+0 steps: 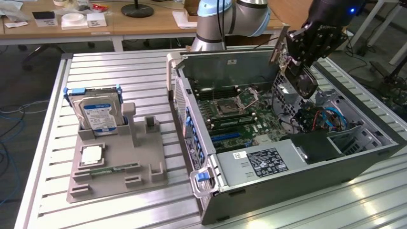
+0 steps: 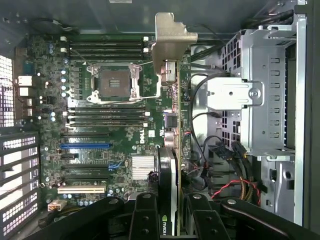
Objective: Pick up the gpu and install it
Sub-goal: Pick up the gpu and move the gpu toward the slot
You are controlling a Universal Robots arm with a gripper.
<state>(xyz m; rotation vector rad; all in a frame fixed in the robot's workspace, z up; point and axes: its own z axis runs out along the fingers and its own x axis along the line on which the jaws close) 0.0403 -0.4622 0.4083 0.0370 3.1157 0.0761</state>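
Claw (image 1: 305, 59) clenched on gpu (image 1: 302, 80). Card is held in air, edge-down, over open pc case (image 1: 299, 179), about 1 o'clock of motherboard (image 1: 254, 126) in exterior view. To do it well, I'd judge: keep card upright, edge parallel to expansion slots (image 2: 82, 146), clear of cables (image 2: 235, 190). Gpu is thin with a dark face, brownish board edge and silvery bracket (image 2: 172, 35). Hard drive (image 1: 96, 114) stands in grey holder tray, 9 o'clock of case.
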